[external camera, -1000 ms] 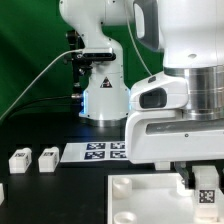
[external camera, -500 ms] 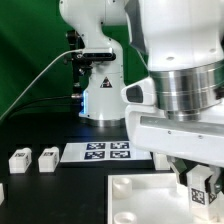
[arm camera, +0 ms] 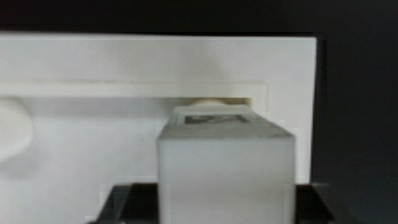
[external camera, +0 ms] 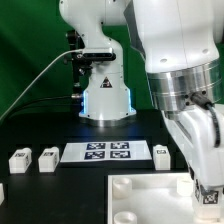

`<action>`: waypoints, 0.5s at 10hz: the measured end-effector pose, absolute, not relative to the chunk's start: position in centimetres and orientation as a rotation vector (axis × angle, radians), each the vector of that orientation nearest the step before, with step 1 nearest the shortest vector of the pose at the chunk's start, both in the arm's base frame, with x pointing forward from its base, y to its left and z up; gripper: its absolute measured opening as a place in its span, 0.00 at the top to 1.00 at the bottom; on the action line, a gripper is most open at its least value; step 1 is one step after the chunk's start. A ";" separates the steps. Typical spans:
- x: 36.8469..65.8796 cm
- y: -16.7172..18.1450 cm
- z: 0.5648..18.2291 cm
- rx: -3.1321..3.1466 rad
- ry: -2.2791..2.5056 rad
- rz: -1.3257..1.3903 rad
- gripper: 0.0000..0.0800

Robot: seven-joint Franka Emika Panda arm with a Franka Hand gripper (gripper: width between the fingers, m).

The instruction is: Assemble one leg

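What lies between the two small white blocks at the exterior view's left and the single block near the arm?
The marker board lies flat there. Only the exterior view shows it.

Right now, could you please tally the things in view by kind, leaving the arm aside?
Legs, plus the leg in the jaws: 4
White panel: 1
Marker board: 1
Total: 6
Cut-off white piece at the exterior view's left edge: unidentifiable, not counted.
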State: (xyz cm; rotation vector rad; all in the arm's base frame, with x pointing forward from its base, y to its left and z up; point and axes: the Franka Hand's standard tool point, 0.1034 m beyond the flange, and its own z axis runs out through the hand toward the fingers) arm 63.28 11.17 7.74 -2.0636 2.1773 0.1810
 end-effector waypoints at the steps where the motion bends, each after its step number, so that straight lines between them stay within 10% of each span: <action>1: 63.2 11.2 7.7 -2.069 2.182 0.181 0.64; 4: 62.9 11.3 7.1 -2.322 1.910 0.159 0.52; 5: 62.7 11.5 6.9 -2.461 1.730 0.156 0.33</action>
